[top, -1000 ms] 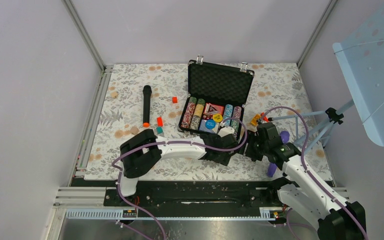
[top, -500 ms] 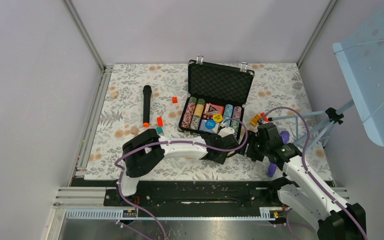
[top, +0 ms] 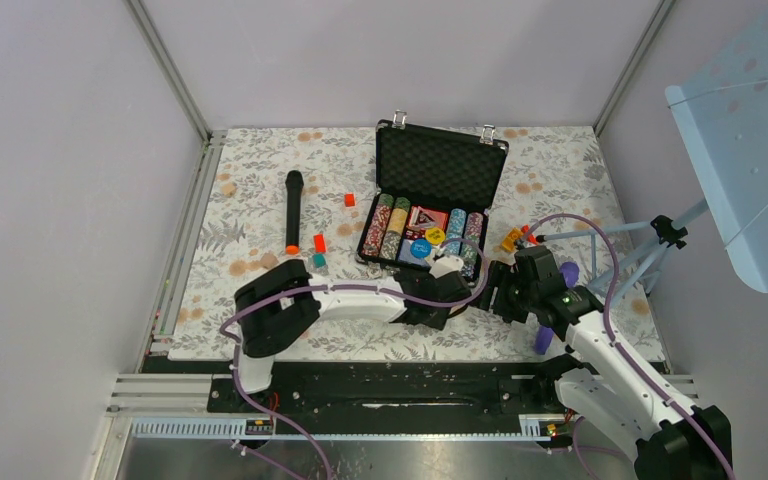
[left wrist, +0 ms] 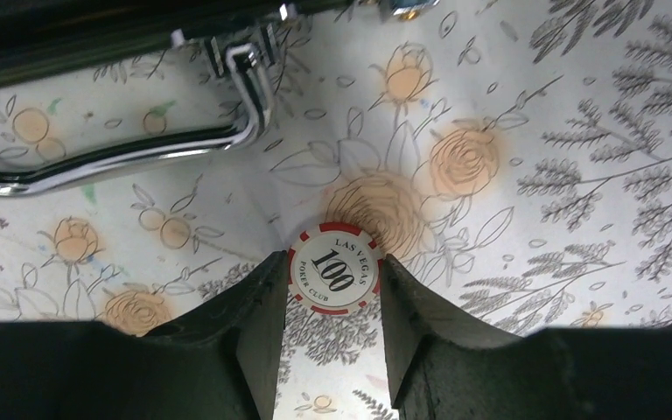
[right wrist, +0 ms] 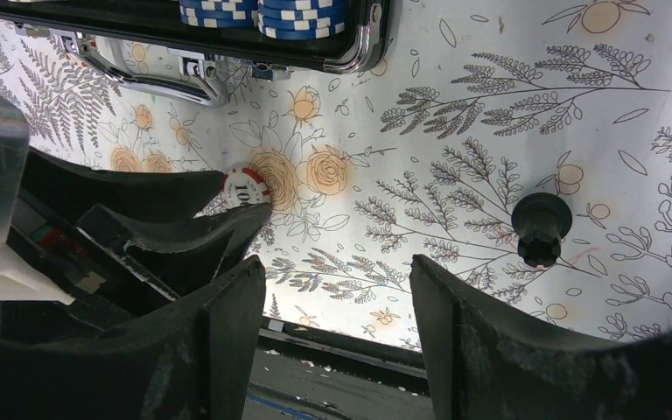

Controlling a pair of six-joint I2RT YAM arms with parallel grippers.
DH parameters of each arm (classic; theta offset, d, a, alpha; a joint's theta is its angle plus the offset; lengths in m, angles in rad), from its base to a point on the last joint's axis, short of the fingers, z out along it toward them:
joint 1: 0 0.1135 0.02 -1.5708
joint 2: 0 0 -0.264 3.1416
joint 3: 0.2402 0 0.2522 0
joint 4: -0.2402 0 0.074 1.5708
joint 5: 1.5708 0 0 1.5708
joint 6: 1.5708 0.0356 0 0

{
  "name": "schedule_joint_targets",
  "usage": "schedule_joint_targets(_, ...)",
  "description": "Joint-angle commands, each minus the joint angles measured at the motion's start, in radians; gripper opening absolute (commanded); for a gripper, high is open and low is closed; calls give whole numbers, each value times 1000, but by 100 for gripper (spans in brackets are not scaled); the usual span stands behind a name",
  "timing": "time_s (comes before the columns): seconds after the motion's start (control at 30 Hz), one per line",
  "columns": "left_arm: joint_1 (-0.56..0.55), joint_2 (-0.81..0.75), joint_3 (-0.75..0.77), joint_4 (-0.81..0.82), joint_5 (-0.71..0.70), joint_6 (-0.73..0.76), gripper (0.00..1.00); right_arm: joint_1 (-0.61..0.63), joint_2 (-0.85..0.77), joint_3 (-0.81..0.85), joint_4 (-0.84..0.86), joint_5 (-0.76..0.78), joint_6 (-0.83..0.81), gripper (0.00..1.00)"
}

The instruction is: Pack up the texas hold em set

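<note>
The black briefcase (top: 440, 165) stands open at the back middle of the mat, foam lid up, with rows of striped chips, card decks and round buttons in its tray (top: 366, 248). My left gripper (top: 457, 272) is just in front of the case's near right corner. In the left wrist view it (left wrist: 332, 282) is shut on a white and red "100" poker chip (left wrist: 333, 268), low over the mat, with the silver handle (left wrist: 96, 162) beyond. The chip (right wrist: 245, 188) also shows in the right wrist view. My right gripper (right wrist: 337, 271) is open and empty, right of the left one.
A black microphone (top: 293, 210) with an orange end lies left of the case, with small red blocks (top: 319, 242) and a teal block (top: 318, 260) nearby. An ironing board stands at the right edge; its black foot (right wrist: 541, 223) is on the mat.
My left arm has shifted a little, its wrist edging toward the case front. The right arm has not moved.
</note>
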Motion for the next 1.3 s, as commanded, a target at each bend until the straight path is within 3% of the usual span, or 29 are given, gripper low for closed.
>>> schedule_joint_targets(0.0,-1,-34,-106,-38,28,-20,29,-7,8,28,4,-12,-16,69)
schedule_joint_targets(0.67,-31,-202,-313,-163,-28,-90,27,-7,39,18,46,-60,4,68)
schedule_joint_targets(1.27,-15,-213,-188,-163,-69,-59,28,-8,30,-12,59,-72,14,68)
